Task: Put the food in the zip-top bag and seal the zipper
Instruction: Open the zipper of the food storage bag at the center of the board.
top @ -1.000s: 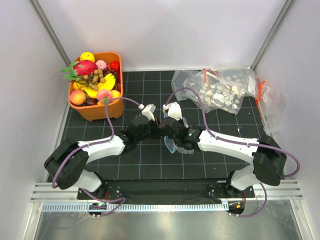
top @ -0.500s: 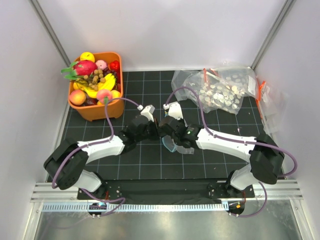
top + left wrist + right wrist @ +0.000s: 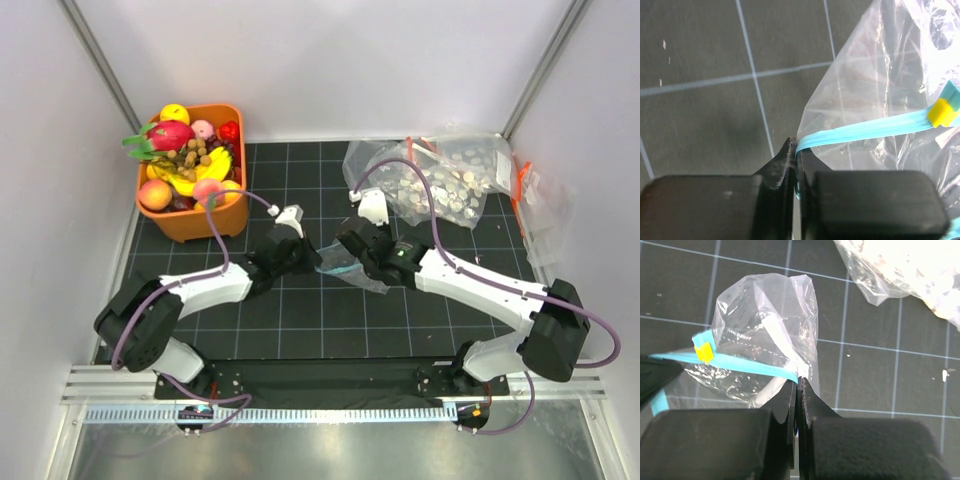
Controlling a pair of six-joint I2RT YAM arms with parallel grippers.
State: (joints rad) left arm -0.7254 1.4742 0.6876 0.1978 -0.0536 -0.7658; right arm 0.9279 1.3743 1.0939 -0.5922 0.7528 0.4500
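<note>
**Top view:** zip-top bag (image 3: pixel 350 272) at the middle of the worktop (image 3: pixel 300 330), strung between left gripper (image 3: pixel 312 262) and right gripper (image 3: pixel 350 255). Orange basket (image 3: pixel 195 228) at the far left corner.

**Left wrist:** jaws pinched tight on one end of the teal zipper (image 3: pixel 865 130). Yellow slider (image 3: pixel 942 111) sits further along the strip.

**Right wrist:** jaws clamped on the zipper's opposite end. Bag film is bunched just beyond the fingertips.

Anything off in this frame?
Yes: the left gripper and right gripper pinch opposite ends of the zipper, yet the bag looks empty and crumpled. The peach sits in the bin, so sealing now would enclose nothing.
</note>
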